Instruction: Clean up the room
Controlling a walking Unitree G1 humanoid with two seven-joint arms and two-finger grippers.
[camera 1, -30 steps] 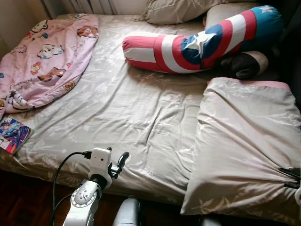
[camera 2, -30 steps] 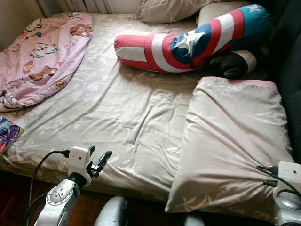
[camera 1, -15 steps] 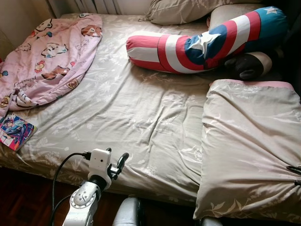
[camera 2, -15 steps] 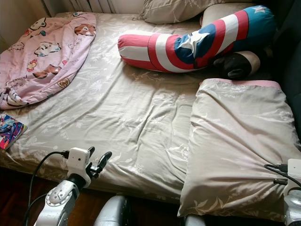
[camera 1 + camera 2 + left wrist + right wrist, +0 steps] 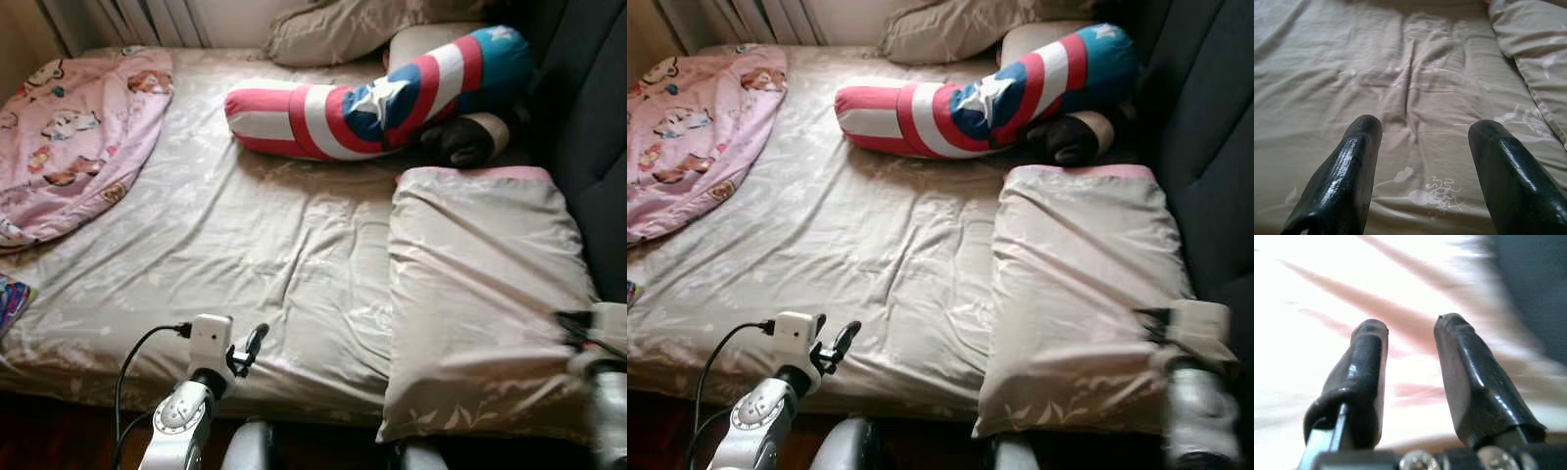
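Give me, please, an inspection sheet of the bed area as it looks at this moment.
Surface: bed under a wrinkled beige floral sheet.
Job's things: beige pillow at the near right edge; pink cartoon blanket bunched at far left.
Clutter: red, white and blue star bolster across the head end, dark plush item beside it, second beige pillow behind; colourful book at the left edge.
Grippers: left gripper open above the sheet; right gripper open, at the pillow's near right corner.
Cables: black cable on the left wrist.
Surroundings: curtain folds, dark headboard.
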